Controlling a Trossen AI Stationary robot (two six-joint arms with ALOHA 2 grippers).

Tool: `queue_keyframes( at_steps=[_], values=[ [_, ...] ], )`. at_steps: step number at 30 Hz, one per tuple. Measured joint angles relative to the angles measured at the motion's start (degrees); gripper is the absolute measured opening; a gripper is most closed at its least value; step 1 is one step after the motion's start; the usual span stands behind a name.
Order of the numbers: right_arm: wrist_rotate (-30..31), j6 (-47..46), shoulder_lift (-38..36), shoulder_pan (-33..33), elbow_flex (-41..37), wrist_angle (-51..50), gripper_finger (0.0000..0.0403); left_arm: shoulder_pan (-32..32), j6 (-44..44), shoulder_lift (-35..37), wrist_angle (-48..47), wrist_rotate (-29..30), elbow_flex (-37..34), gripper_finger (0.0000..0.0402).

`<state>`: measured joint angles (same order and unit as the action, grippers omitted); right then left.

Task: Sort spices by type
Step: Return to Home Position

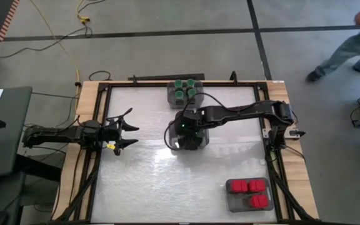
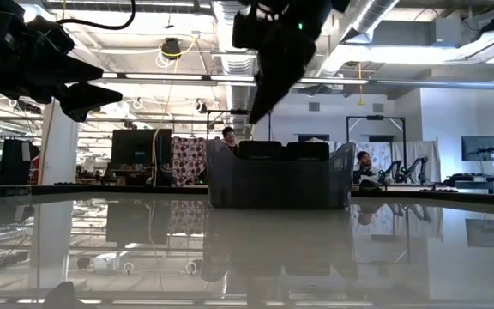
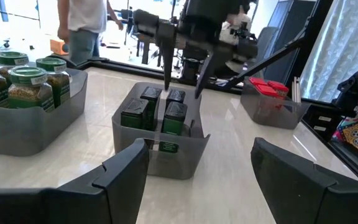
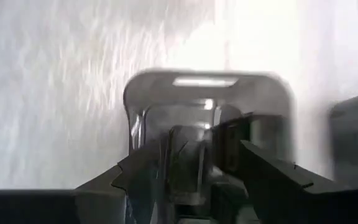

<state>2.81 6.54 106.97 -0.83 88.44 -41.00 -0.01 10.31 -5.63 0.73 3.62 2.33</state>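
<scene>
Several black-topped spice jars [image 3: 166,112] stand in a grey bin [image 3: 166,158] at the table's middle [image 1: 199,142]. My right gripper [image 3: 184,84] hangs just above that bin, fingers slanting down, open, with nothing between them; its wrist view looks down into the bin [image 4: 207,84]. Green-capped jars [image 3: 27,78] fill a bin [image 1: 185,92] at the far edge. Red-capped jars [image 1: 250,192] lie in a bin near the front right. My left gripper [image 1: 130,135] waits open at the table's left, level, pointing toward the middle bin.
Bare white table top [image 1: 136,181] lies between the three bins. The dark frame [image 1: 274,156] runs round the table. A person [image 1: 349,44] walks on the floor beyond the far right corner; another stands behind the table [image 3: 82,25].
</scene>
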Motion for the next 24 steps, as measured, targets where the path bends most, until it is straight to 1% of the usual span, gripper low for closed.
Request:
queue_keyframes(
  at_steps=[3,6,9,11,17,19,21,24],
  values=[
    [0.00,-0.62,-1.89,-0.72,1.87,-1.50,0.0242,-0.02,0.01,0.00,0.00,0.00,0.00,0.0270],
    [0.03,-3.91,-5.55,-2.19,1.95,-3.41,0.0242,0.00,0.00,0.00,0.00,0.00,0.00,0.0270],
    [0.16,-6.00,-10.02,-3.51,-0.36,-5.15,0.0242,0.00,0.00,0.00,0.00,0.00,0.00,0.0270],
    [0.35,-7.33,-14.09,-4.10,-5.01,-3.00,0.0242,-0.02,0.02,0.02,0.00,0.00,0.00,0.0270],
    [0.47,-14.58,-29.12,-4.40,-24.77,4.91,0.0242,-0.01,0.00,0.00,0.00,-0.02,0.00,0.0270],
    [1.91,-17.06,-34.57,-4.40,-30.47,6.40,0.0242,-0.02,0.00,0.00,0.00,-0.02,0.00,0.0270],
    [3.11,-17.62,-40.16,-4.41,-35.27,6.95,0.0241,0.00,0.02,0.00,0.00,-0.01,0.00,0.0270],
    [3.39,-17.68,-46.92,-4.73,-40.69,6.92,0.0241,0.00,0.00,0.00,0.00,-0.02,0.00,0.0270]
  ],
)
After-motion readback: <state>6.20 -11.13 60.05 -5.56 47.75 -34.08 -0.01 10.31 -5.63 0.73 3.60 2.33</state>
